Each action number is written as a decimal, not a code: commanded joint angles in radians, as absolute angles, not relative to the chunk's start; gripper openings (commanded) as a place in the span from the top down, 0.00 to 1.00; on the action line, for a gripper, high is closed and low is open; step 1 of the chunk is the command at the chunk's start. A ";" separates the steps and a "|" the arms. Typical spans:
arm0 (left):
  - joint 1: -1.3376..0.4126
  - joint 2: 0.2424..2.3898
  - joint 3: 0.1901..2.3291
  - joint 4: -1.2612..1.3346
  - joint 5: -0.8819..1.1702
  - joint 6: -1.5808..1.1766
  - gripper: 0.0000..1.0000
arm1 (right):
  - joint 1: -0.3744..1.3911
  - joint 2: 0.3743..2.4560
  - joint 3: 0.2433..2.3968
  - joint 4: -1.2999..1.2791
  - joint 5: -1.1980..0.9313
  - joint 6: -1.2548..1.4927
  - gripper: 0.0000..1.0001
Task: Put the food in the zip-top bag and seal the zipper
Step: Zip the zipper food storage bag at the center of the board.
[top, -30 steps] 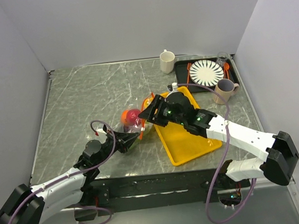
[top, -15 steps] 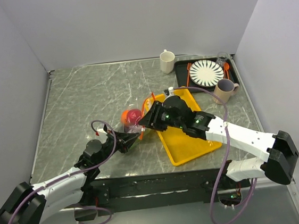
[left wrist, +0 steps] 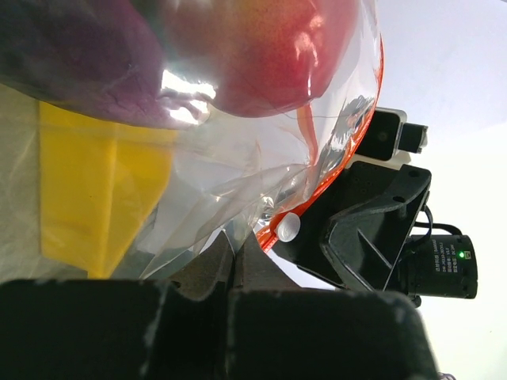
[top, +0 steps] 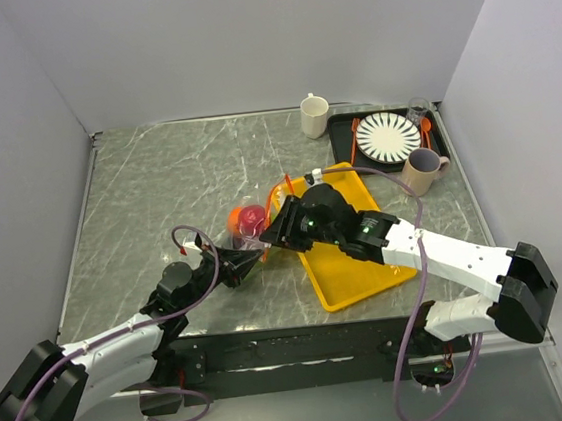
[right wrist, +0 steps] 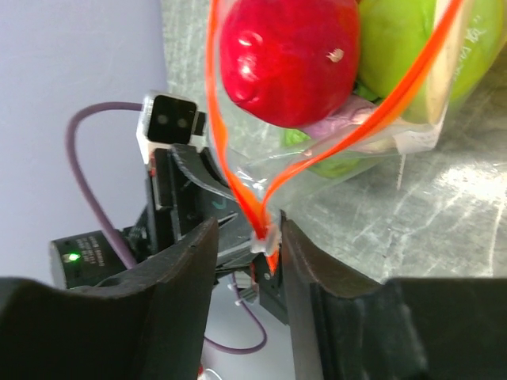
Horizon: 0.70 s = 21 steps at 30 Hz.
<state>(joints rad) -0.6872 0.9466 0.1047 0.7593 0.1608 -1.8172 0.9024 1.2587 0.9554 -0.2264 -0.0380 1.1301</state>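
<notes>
The zip-top bag [top: 247, 226] lies in the middle of the table with its mouth partly open. It holds the food: a red fruit [right wrist: 289, 51], green fruit [right wrist: 412, 47] and a dark purple fruit [left wrist: 71, 63]; an orange fruit [top: 235, 218] also shows from above. My left gripper [top: 256, 257] is shut on the bag's clear corner [left wrist: 238, 249], just below the zipper [left wrist: 317, 150]. My right gripper [top: 272, 235] is open at that same corner. The zipper's two orange strips [right wrist: 238, 198] meet at a small white slider [right wrist: 266, 238] between its fingers, close to the right finger [right wrist: 305, 261].
A yellow tray [top: 357, 263] lies under my right arm, right of the bag. At the back right stand a white cup [top: 314, 115], a black tray [top: 340, 124] with a striped plate and a beige mug [top: 422, 170]. Walls close in the table.
My right gripper has moved slightly and closed partway at the bag's corner held by my left gripper. The left arm has stayed in place.
</notes>
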 commanded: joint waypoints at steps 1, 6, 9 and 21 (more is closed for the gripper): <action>-0.690 0.940 0.126 0.805 0.169 -1.799 0.99 | 0.913 1.258 0.997 -0.252 -0.008 1.132 0.52; -0.690 0.934 0.117 0.808 0.164 -1.804 0.99 | 0.914 1.253 0.999 -0.256 -0.005 1.131 0.61; -0.690 0.933 0.115 0.810 0.164 -1.805 0.99 | 0.911 1.259 1.000 -0.261 -0.006 1.129 0.64; -0.690 0.933 0.117 0.808 0.164 -1.805 0.99 | 0.913 1.285 1.009 -0.255 -0.021 1.124 0.73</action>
